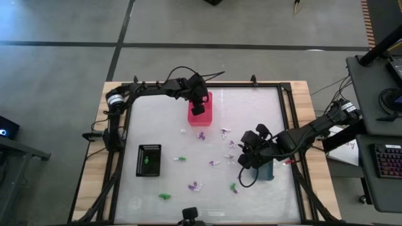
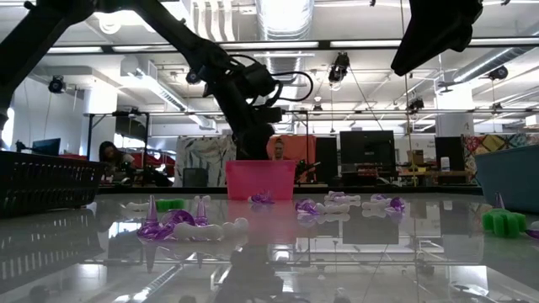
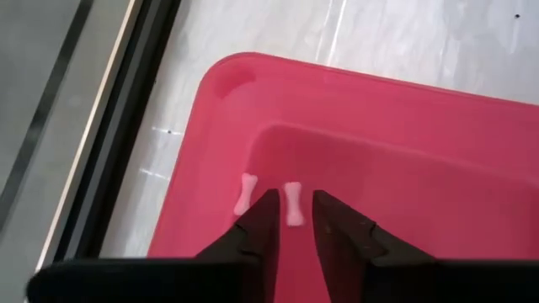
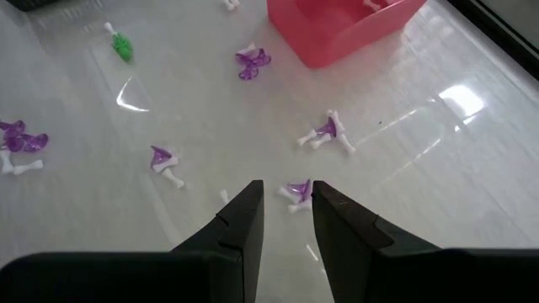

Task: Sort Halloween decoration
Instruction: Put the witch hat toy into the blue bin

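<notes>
The decoration pieces are tiny purple (image 1: 201,134), green (image 1: 164,196) and white (image 1: 225,132) bits scattered flat on the glossy table top. My left gripper (image 3: 295,210) hovers open over the pink bin (image 1: 201,108). Two white bone-shaped pieces (image 3: 248,194) lie on the bin's floor below its fingertips. My right gripper (image 4: 286,189) is open above the table's right half, beside the grey-blue bin (image 1: 265,171). A purple piece (image 4: 296,192) lies on the table just beyond its fingertips. One green piece (image 1: 146,161) sits in the black bin (image 1: 149,150).
The pink bin stands near the far edge, the black bin at the left, the grey-blue bin at the right under my right arm. Pieces lie mostly across the middle and near side (image 2: 164,225). A raised dark frame (image 1: 286,125) runs round the table top. People show in the room behind.
</notes>
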### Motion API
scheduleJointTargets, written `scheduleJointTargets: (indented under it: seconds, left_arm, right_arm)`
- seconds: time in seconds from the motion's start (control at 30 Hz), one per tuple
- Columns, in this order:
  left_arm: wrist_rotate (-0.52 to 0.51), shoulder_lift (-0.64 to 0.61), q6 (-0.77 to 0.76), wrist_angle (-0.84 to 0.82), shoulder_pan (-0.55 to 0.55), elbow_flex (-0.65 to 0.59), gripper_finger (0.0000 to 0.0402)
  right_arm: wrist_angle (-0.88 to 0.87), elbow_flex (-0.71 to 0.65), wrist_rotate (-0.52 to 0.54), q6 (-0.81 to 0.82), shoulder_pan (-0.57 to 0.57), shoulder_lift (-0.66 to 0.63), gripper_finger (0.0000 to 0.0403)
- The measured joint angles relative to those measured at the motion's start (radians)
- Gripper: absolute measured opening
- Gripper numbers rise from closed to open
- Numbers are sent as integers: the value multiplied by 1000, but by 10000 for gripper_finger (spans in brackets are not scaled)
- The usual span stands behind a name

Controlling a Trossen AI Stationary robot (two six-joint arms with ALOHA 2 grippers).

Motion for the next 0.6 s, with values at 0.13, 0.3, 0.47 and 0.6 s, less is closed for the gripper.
scheduleJointTargets:
  seconds: [0.13, 0.3, 0.47, 0.6]
  left_arm:
    - [0, -2, -25, -1, 0, 0, 67]
    - [1, -42, -88, -20, -9, 0, 68]
    - [2, -118, -154, -42, -48, 0, 68]
    - [2, -207, -171, -46, -102, -8, 68]
  right_arm:
    - [0, 0, 0, 0, 0, 0, 93]
    - [3, 0, 0, 9, -3, 0, 93]
    - [62, 0, -1, 6, -33, 0, 93]
    - [111, 0, -37, -47, -67, 0, 93]
